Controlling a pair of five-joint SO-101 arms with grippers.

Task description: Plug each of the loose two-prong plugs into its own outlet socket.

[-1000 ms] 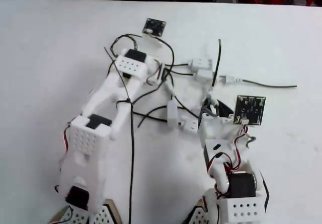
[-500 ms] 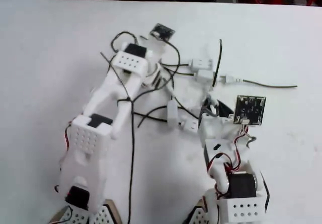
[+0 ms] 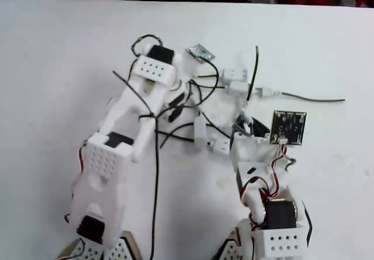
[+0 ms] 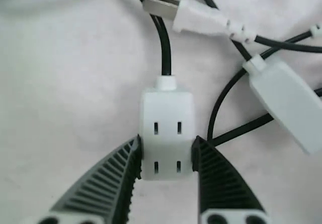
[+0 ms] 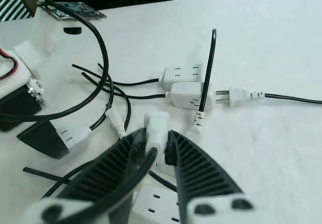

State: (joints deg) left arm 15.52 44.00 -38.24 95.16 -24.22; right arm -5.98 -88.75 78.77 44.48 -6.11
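Note:
In the left wrist view my left gripper (image 4: pixel 166 151) is shut on a white outlet socket (image 4: pixel 166 116), one dark finger (image 4: pixel 126 168) pressed on each side, slots facing up. A loose two-prong plug (image 4: pixel 196 15) lies just beyond it, and another white socket block (image 4: pixel 287 100) lies beside it. My right gripper (image 5: pixel 158 139) is shut on a white plug (image 5: pixel 157 123) and holds it above the table. Past it lie two sockets (image 5: pixel 183 74) (image 5: pixel 188 94) and a plug (image 5: pixel 236 95). From above, the left arm (image 3: pixel 152 73) is over the tangled cords and the right arm (image 3: pixel 257 149) sits near the front.
Black cords (image 3: pixel 175 131) loop across the table's middle between both arms. One more socket (image 3: pixel 222 146) lies close to the right arm, with a long white block (image 3: pixel 200 130) beside it. A thin cord (image 3: pixel 315 100) runs off to the right over the bare white table (image 3: pixel 327 49).
The left arm's wrist has swung to the right and turned, carrying its camera board toward the sockets. The right arm has stayed still with its plug.

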